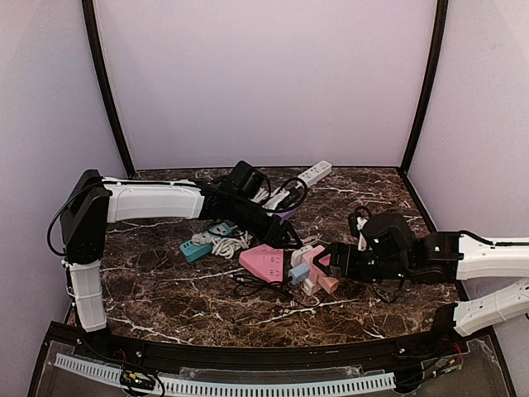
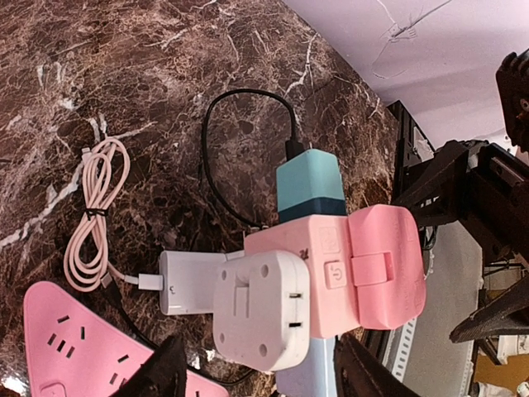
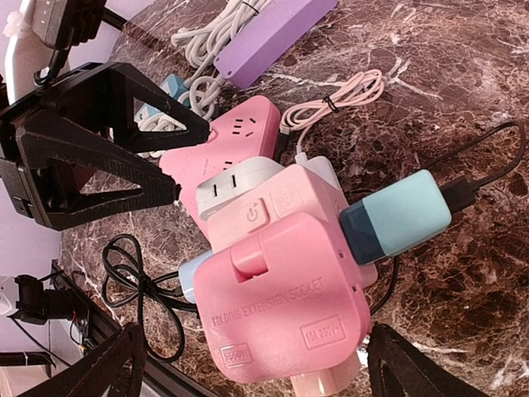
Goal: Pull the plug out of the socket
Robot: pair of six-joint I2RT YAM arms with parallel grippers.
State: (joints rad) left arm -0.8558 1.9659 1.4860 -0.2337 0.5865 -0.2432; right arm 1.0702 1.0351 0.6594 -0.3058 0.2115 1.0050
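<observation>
A pink cube socket (image 1: 315,263) lies mid-table with several plugs in it. In the left wrist view a white plug (image 2: 258,310) sits on the socket's (image 2: 368,265) face, a teal plug (image 2: 310,186) sticks out of the far side and a light blue plug (image 2: 318,374) out of the near side. My left gripper (image 2: 263,376) is open, a finger on either side of the white plug, with a gap showing on the left side. My right gripper (image 3: 256,374) is open and straddles the socket (image 3: 285,306) from the opposite end.
A pink triangular power strip (image 1: 263,261) lies just left of the socket. A coiled pink cable (image 2: 95,215) runs to a white charger (image 2: 186,281). A teal strip (image 1: 197,246), a purple strip (image 3: 273,33), a white strip (image 1: 314,172) and black cords (image 3: 136,281) lie around.
</observation>
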